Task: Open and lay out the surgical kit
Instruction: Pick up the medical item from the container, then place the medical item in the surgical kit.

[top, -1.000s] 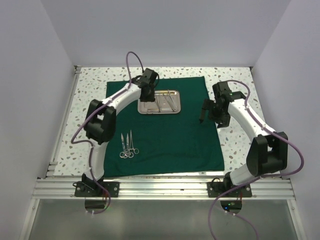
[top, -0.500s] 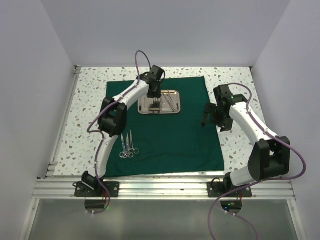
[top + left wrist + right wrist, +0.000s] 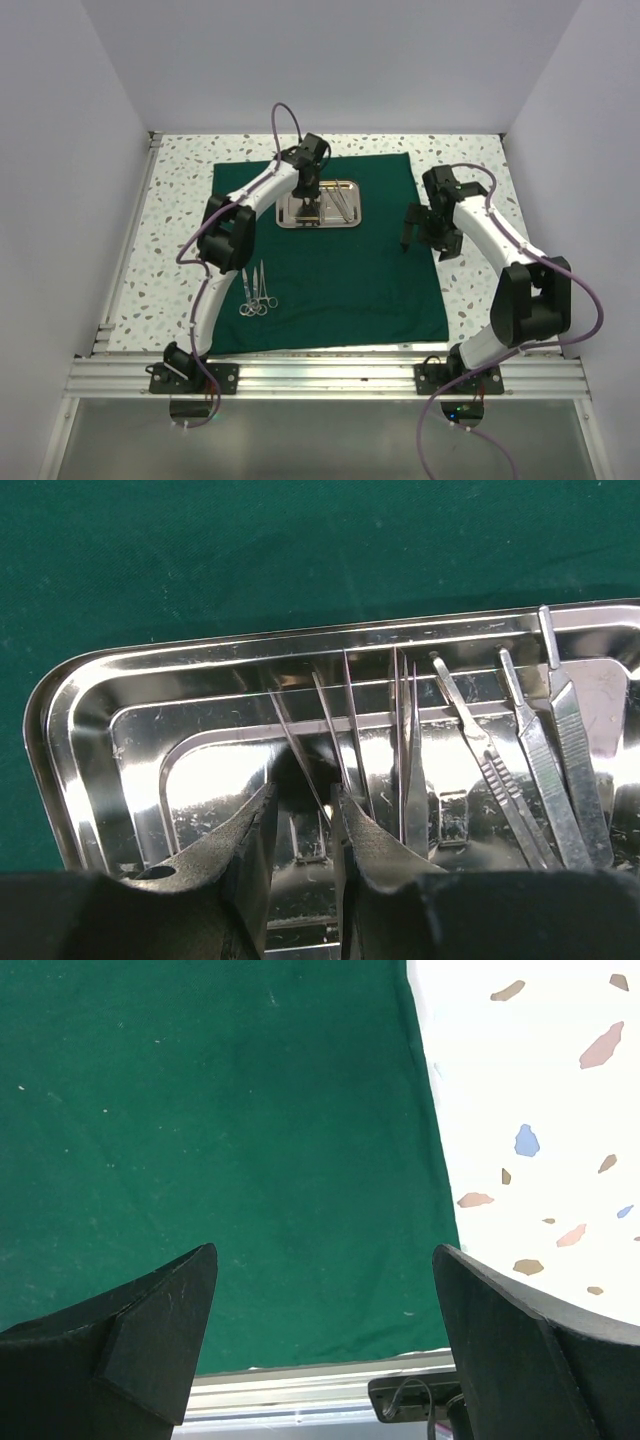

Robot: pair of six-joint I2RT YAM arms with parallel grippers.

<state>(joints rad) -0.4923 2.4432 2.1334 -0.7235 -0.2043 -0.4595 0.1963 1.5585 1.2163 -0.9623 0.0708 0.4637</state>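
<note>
The dark green cloth [image 3: 340,280] lies spread flat on the table. On its far half sits the shiny steel tray [image 3: 352,224], whose rim [image 3: 60,710] fills the left wrist view. My left gripper [image 3: 308,200] reaches down into the tray. Its jaws [image 3: 300,790] stand a narrow gap apart, open, with a slim silver instrument [image 3: 300,745] running between them. Tweezers [image 3: 410,740] and flat-handled instruments [image 3: 540,770] lie to the right in the tray. Several scissors and forceps [image 3: 257,290] lie side by side on the cloth's left. My right gripper [image 3: 405,238] hangs wide open [image 3: 325,1260] over the cloth's right edge [image 3: 200,1110], holding nothing.
Speckled white tabletop [image 3: 180,170] surrounds the cloth and shows to the right in the right wrist view [image 3: 540,1110]. An aluminium rail [image 3: 330,375] runs along the near edge. White walls close in the left, back and right sides.
My left gripper has moved right from the tray's left edge to over the tray and dipped into it, its jaws narrowing a little. The right arm shifted only slightly.
</note>
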